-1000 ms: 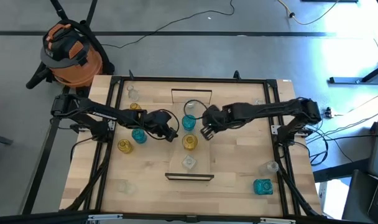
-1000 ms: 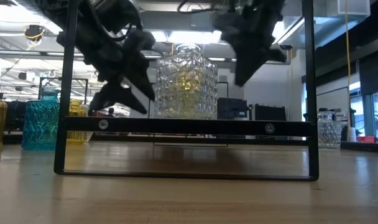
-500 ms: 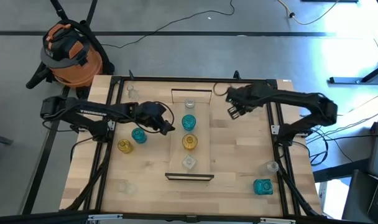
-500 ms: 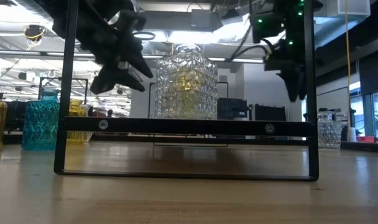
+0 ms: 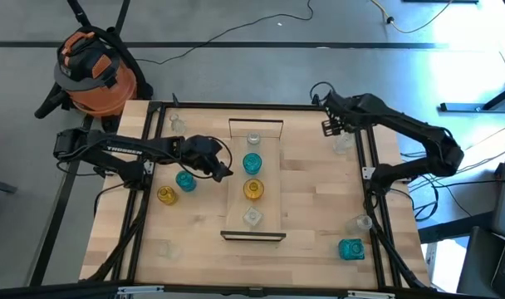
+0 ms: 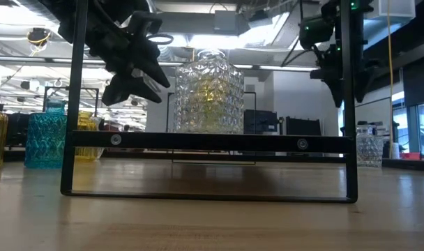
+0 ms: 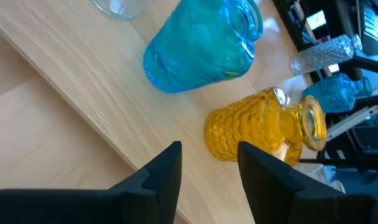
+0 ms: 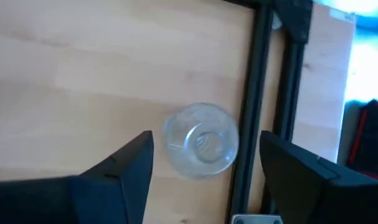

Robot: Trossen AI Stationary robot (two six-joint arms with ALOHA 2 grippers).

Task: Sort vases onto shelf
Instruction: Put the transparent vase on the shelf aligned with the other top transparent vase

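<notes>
The shelf [image 5: 273, 178] lies mid-table and carries a row of vases: clear [image 5: 252, 139], teal [image 5: 252, 163], amber [image 5: 252, 189] and clear [image 5: 252, 218]. My left gripper [image 5: 224, 171] hovers open at the shelf's left edge, facing the teal vase [image 7: 201, 43] and the amber vase [image 7: 263, 127]. My right gripper [image 5: 330, 127] hangs open above a clear vase [image 8: 200, 140] that stands on the table by the far right frame bar. Its fingers point down on either side of that vase, above it and apart from it.
Loose vases stand on the table: teal [image 5: 185, 179], amber [image 5: 166, 195] and clear [image 5: 165, 247] at the left, clear [image 5: 177, 124] at the far left, and clear [image 5: 362, 222] and teal [image 5: 350, 248] at the near right. A black frame bar [image 8: 257, 93] runs beside the far-right vase.
My right gripper has swung from over the shelf's middle toward the table's far right corner, has turned, and has opened. It now hangs over the clear vase there. My left gripper has drawn back a little from the shelf, up and toward the left, and then kept still.
</notes>
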